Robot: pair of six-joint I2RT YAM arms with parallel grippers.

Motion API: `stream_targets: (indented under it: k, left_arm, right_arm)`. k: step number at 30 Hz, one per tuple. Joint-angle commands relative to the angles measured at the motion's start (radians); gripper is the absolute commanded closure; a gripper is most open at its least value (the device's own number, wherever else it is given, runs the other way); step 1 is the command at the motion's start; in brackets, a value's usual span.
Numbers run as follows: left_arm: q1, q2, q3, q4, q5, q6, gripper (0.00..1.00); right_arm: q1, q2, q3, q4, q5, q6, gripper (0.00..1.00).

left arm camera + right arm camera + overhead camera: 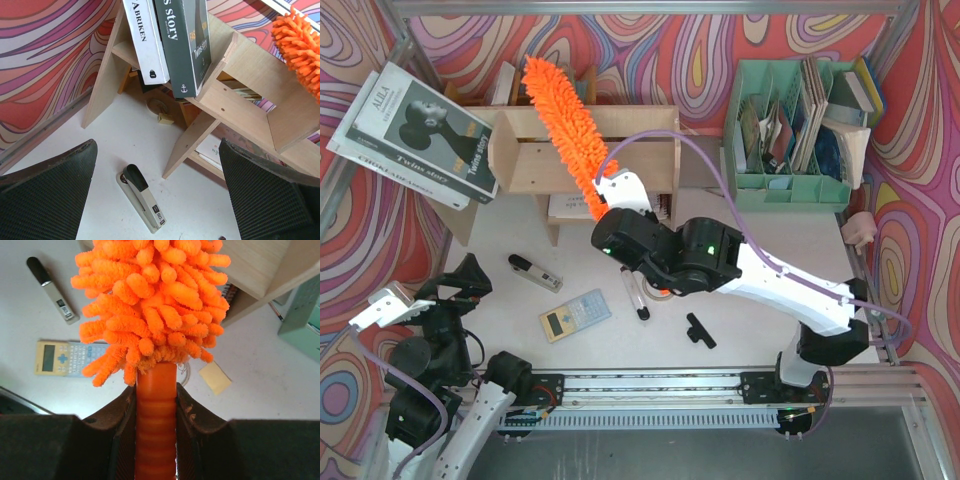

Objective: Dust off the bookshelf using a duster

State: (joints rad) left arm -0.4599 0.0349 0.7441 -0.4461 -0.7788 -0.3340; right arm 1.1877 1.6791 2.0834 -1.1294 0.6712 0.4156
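Note:
The plywood bookshelf stands at the back of the table, and part of it shows in the wrist views. The orange duster is held slanted over its top board, shaggy head pointing to the back left. My right gripper is shut on the ribbed orange handle just below the head, in front of the shelf. My left gripper hovers wide open at the near left with nothing between its fingers.
A stapler, a calculator, a marker pen and a small black clip lie on the table. Books lean on the shelf's left end. A mint-green organiser stands at the back right.

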Motion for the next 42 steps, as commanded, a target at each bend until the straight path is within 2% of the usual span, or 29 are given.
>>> stream_targets:
  k: [1, 6, 12, 24, 32, 34, 38, 42]
  left_arm:
    - [0.007, -0.001, -0.011, 0.011, -0.003, -0.008, 0.02]
    - [0.006, -0.003, -0.01, 0.011, 0.0, -0.01, 0.02]
    - [0.007, -0.002, -0.011, 0.011, 0.0, -0.011, 0.02]
    - [0.006, -0.001, -0.011, 0.011, 0.0, -0.011, 0.02]
    - [0.007, 0.002, -0.011, 0.014, 0.003, -0.011, 0.02]
    - [0.006, 0.004, -0.012, 0.014, 0.006, -0.011, 0.02]
    - [0.006, 0.009, -0.01, 0.014, 0.006, -0.011, 0.02]
    - [0.006, 0.007, -0.012, 0.014, 0.006, -0.011, 0.02]
  right_arm:
    - [0.049, 0.028, 0.066, -0.014, 0.035, 0.03, 1.0]
    - [0.116, 0.053, 0.097, -0.082, 0.092, 0.162, 1.0]
    - [0.197, 0.07, 0.059, -0.083, 0.112, 0.305, 1.0]
    - [0.272, 0.086, -0.169, 0.166, 0.049, 0.389, 1.0]
    - [0.273, 0.108, -0.248, 0.122, 0.08, 0.503, 1.0]
    - [0.273, 0.098, -0.248, 0.13, 0.089, 0.486, 1.0]
    - [0.317, -0.001, -0.314, 0.309, 0.094, 0.345, 1.0]
    - [0.341, -0.016, -0.336, 0.349, 0.079, 0.344, 1.0]
